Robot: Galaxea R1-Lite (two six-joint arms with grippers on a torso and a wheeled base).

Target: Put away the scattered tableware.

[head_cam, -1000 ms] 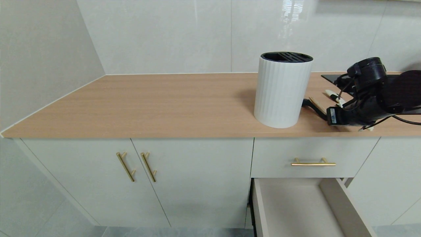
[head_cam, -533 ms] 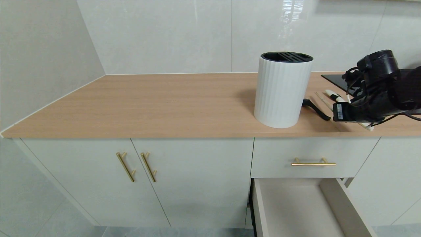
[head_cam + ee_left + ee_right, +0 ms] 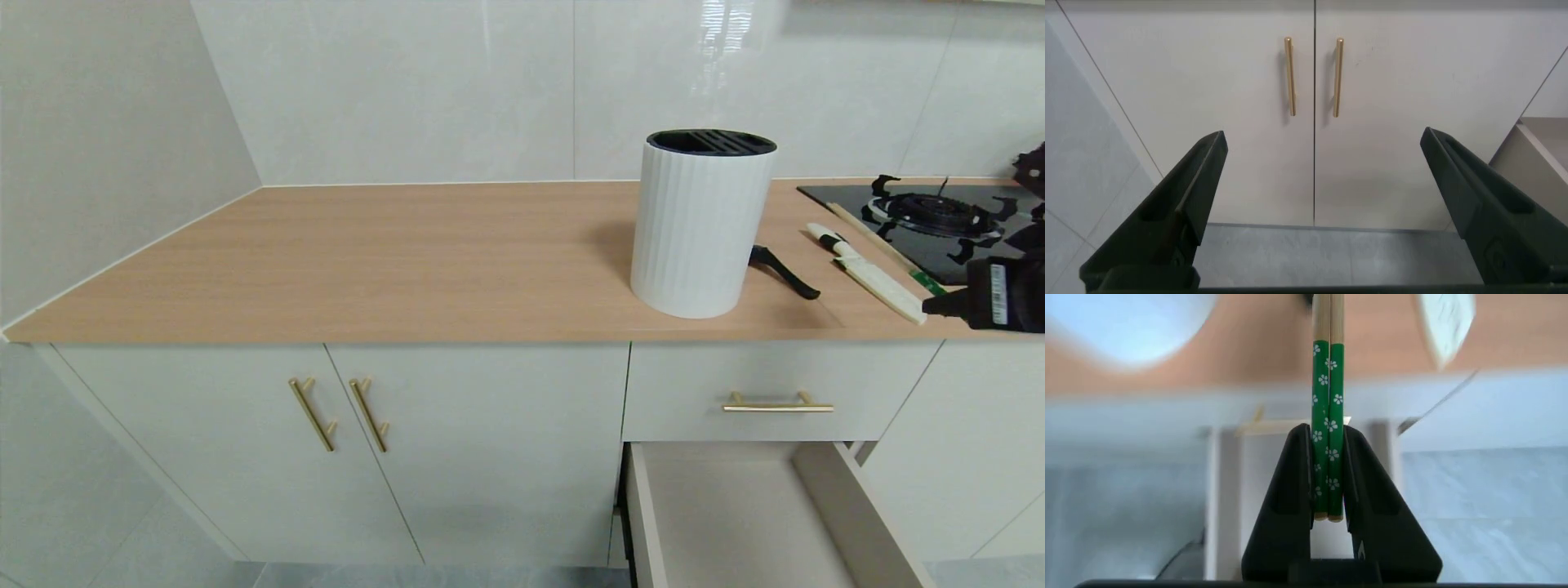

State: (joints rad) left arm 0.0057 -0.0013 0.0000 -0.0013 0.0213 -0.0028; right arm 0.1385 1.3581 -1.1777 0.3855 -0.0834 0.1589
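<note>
Green-ended wooden chopsticks (image 3: 1328,376) sit as a pair in your right tool (image 3: 1328,437), whose two black fingers (image 3: 1290,482) are clamped against their flowered green ends. From the head view, the chopsticks (image 3: 873,238) slant well to the right of the white ribbed holder (image 3: 702,224), with their bare tips pointing toward the back wall. Their green ends meet the right tool (image 3: 935,306) near the front edge of the bench (image 3: 408,261). You cannot tell from here whether they touch the bench.

Between the chopsticks and the holder lies a white knife-shaped utensil (image 3: 865,273), roughly parallel to the chopsticks. A black handle (image 3: 784,272) pokes out from just behind the holder's right side. A black gas hob (image 3: 939,216) is set into the bench right of the holder, beyond the chopsticks.

Below the holder is a closed drawer with a gold bar handle (image 3: 777,404), and under it an open drawer (image 3: 645,523).

Your left tool (image 3: 1323,139) has its jaws spread wide with nothing between them. It faces the cabinet doors (image 3: 1315,122) that stand below and to the left of the holder.
</note>
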